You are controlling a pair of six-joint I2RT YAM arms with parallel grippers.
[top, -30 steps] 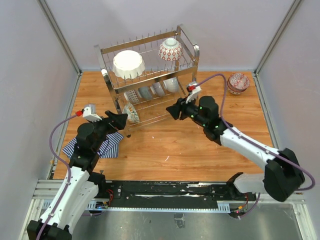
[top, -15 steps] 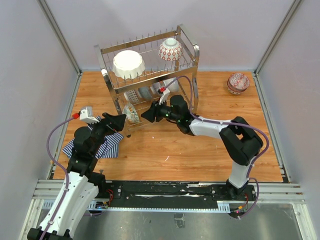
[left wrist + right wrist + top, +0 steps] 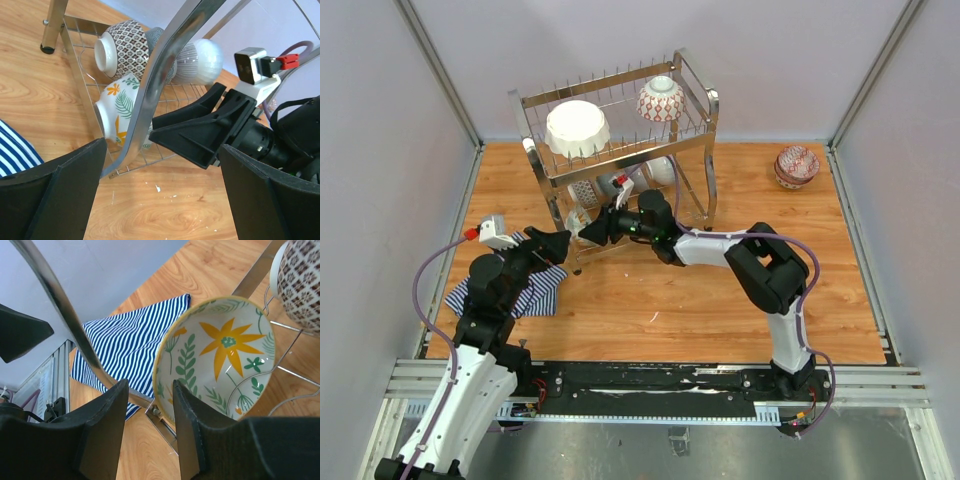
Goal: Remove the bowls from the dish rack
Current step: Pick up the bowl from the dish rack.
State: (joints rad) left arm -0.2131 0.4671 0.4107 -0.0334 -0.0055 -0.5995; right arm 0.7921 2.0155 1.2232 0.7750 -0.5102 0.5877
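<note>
- The dish rack stands at the far middle of the table
- On its upper tier a scalloped white bowl and a red-lattice bowl sit mouth down
- On the lower tier a floral bowl stands on edge at the left end, with a brown-patterned bowl and a grey-striped bowl behind it
- The right gripper reaches to that left end, its jaws part-way apart and the floral bowl's rim in line with the gap; nothing is clamped
- The left gripper hangs spread wide just beside the rack's near-left leg, above the edge of the striped cloth, holding nothing
- A red-patterned bowl sits on the table at the far right, well apart from the rack
</note>
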